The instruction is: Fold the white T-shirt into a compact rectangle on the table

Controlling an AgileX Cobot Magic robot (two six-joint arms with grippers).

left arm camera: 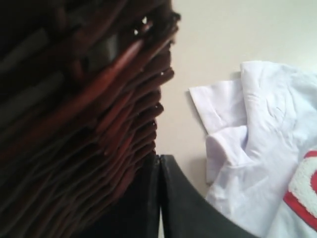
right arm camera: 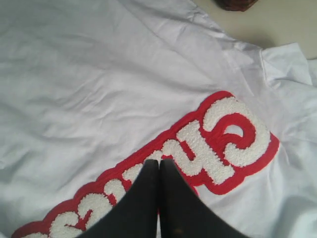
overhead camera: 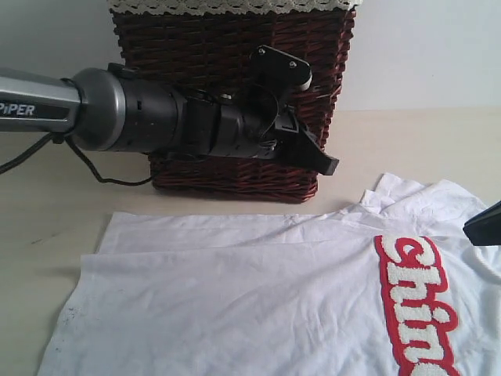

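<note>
Both grippers are clenched, empty (as far as we see): left gripper (left arm camera: 159, 161) beside the basket (overhead camera: 219, 55), right gripper (right arm camera: 158, 162) over the red band (right arm camera: 198, 148). The white T-shirt (overhead camera: 235, 298) lies spread on the table (overhead camera: 47, 211); our next fold calls for opened jaws at an edge.

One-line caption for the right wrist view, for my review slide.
Shut right tool pointing at the red lettered band of the white T-shirt lying on the table.
</note>
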